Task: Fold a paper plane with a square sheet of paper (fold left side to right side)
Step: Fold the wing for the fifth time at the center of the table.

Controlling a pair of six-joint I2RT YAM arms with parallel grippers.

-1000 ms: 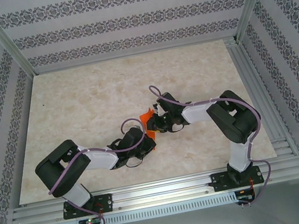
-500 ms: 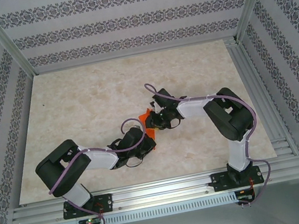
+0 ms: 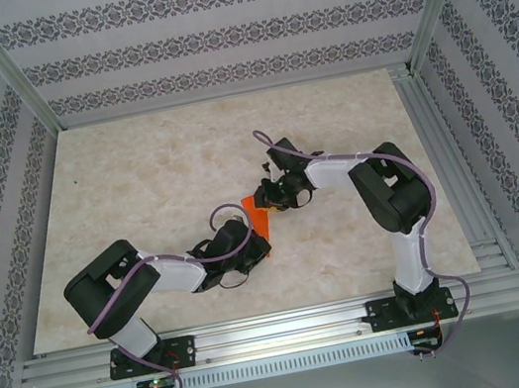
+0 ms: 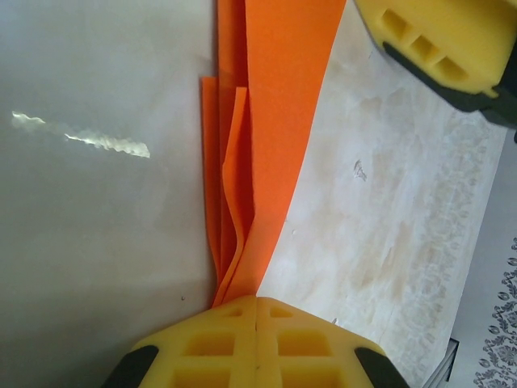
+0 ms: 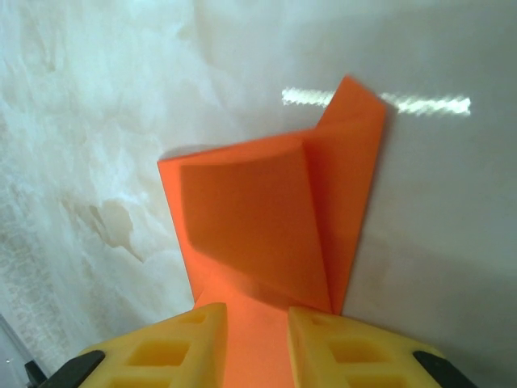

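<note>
My top camera looks down from above and behind my bases over the whole table (image 3: 136, 176). Both wrist cameras sit close, facing past my fingertips; all three share the orange paper (image 3: 258, 216) mid-table.

Marbled beige table (image 3: 136, 176); patterned walls (image 3: 213, 41) around.

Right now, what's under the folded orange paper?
Under the folded orange paper, the pale marbled tabletop shows all around it. The left gripper pinches it and the right gripper is part open over it; anything beneath the layers is hidden.
</note>
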